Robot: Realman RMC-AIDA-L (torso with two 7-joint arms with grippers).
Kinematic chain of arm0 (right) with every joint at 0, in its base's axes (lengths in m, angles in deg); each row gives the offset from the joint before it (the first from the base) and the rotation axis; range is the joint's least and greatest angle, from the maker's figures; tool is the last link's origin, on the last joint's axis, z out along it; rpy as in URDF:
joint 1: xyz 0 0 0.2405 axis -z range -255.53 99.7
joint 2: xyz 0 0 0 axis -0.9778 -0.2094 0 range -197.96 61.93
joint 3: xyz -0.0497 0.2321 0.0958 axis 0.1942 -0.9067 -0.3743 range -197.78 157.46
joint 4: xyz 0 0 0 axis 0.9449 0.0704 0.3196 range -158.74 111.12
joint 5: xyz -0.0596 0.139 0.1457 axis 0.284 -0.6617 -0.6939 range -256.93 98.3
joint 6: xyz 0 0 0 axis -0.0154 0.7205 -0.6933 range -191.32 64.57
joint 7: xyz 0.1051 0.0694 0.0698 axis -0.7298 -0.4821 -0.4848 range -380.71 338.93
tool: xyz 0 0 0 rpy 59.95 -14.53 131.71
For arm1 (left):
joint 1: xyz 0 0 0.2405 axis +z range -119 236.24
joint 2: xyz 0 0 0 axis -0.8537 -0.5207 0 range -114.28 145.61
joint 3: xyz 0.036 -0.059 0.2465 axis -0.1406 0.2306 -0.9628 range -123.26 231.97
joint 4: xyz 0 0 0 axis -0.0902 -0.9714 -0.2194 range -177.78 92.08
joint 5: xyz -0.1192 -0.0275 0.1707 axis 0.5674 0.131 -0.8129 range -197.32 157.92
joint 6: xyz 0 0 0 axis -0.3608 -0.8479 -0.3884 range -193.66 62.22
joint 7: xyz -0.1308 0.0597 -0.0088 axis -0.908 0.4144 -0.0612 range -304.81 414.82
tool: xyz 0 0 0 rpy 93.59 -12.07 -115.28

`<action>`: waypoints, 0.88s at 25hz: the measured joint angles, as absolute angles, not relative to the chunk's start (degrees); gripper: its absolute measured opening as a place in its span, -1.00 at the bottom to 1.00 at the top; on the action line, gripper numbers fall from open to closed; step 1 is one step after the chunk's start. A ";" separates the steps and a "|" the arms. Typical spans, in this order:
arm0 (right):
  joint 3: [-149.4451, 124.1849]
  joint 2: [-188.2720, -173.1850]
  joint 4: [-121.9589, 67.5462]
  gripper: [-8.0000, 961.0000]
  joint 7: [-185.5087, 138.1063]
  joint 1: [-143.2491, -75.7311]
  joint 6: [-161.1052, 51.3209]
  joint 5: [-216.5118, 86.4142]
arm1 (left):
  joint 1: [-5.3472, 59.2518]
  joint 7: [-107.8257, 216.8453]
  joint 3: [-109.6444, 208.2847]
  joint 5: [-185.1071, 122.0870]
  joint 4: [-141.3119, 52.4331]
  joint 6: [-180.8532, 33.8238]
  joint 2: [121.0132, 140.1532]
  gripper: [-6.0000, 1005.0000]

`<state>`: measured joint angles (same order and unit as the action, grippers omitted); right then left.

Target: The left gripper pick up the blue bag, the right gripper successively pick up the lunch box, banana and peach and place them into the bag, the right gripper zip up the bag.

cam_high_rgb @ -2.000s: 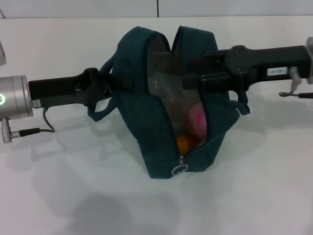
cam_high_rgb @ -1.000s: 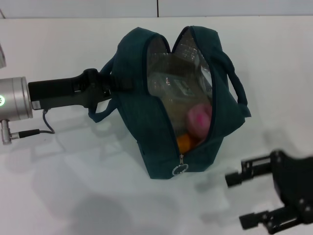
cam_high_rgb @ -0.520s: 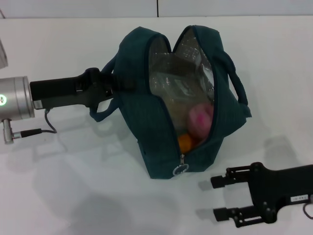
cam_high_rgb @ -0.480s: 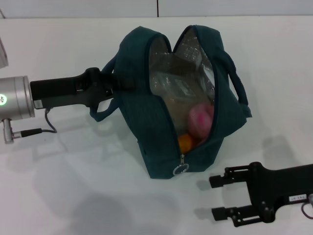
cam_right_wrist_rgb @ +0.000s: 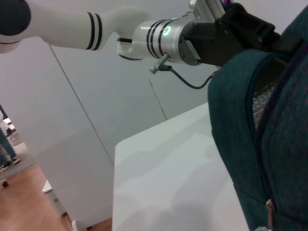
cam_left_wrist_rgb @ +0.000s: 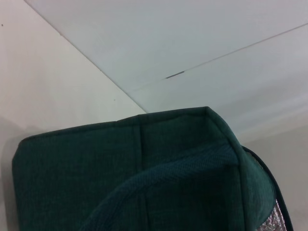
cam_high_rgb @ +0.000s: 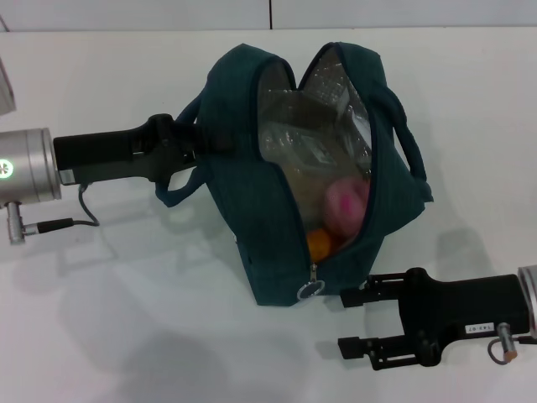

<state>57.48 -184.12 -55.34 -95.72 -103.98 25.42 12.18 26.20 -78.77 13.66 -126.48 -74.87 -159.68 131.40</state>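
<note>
The blue bag (cam_high_rgb: 252, 210) stands unzipped in the middle of the white table, showing its foil lining. Inside lie the clear lunch box (cam_high_rgb: 306, 147), the pink peach (cam_high_rgb: 344, 204) and, below it, the orange-yellow banana. My left gripper (cam_high_rgb: 201, 143) reaches in from the left, shut on the bag's left side by the handle. My right gripper (cam_high_rgb: 344, 322) lies low at the front right, open and empty, pointing left just right of the zipper's ring pull (cam_high_rgb: 309, 291). The left wrist view's lower half is filled by bag (cam_left_wrist_rgb: 144, 183) fabric. The right wrist view shows the bag (cam_right_wrist_rgb: 274, 144) close up.
The white table (cam_high_rgb: 126, 336) extends in front and to the left of the bag. The left wrist's cable (cam_high_rgb: 59, 222) hangs near the table. In the right wrist view the table's edge (cam_right_wrist_rgb: 115, 192) drops to a floor.
My right gripper has come away from the bag, dropped to the table's front right, and slid left toward the zipper pull. The bag and left gripper have barely moved.
</note>
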 joint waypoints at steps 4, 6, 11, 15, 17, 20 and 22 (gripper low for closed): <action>59.23 -184.16 -55.08 0.45 -95.55 -104.00 23.93 10.27 | 26.19 -78.77 13.63 -126.48 -74.77 -159.68 131.51 -0.88; 60.32 -184.19 -55.07 0.45 -95.52 -104.04 23.07 9.03 | 26.19 -78.77 13.61 -126.48 -74.79 -159.67 131.57 -0.88; 63.39 -184.21 -55.07 0.45 -95.59 -104.10 20.10 7.39 | 26.19 -78.77 13.61 -126.48 -74.89 -159.67 131.59 -0.88; 66.12 -184.20 -55.09 0.45 -95.51 -104.11 18.13 5.19 | 26.19 -78.77 13.59 -126.48 -74.96 -159.67 131.59 -0.88; 67.73 -184.21 -55.31 0.45 -95.47 -104.11 16.98 3.98 | 26.19 -78.77 13.60 -126.48 -75.00 -159.67 131.59 -0.88; 69.70 -184.20 -55.65 0.45 -95.15 -104.11 15.59 2.83 | 26.19 -78.76 13.60 -126.48 -75.02 -159.67 131.60 -0.88; 71.63 -184.20 -55.86 0.44 -94.57 -104.12 14.55 0.97 | 26.16 -78.76 13.57 -126.48 -75.02 -159.67 131.59 -0.88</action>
<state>71.63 -184.20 -55.86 -94.57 -104.12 14.55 0.97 26.16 -78.76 13.57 -126.48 -75.02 -159.67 131.59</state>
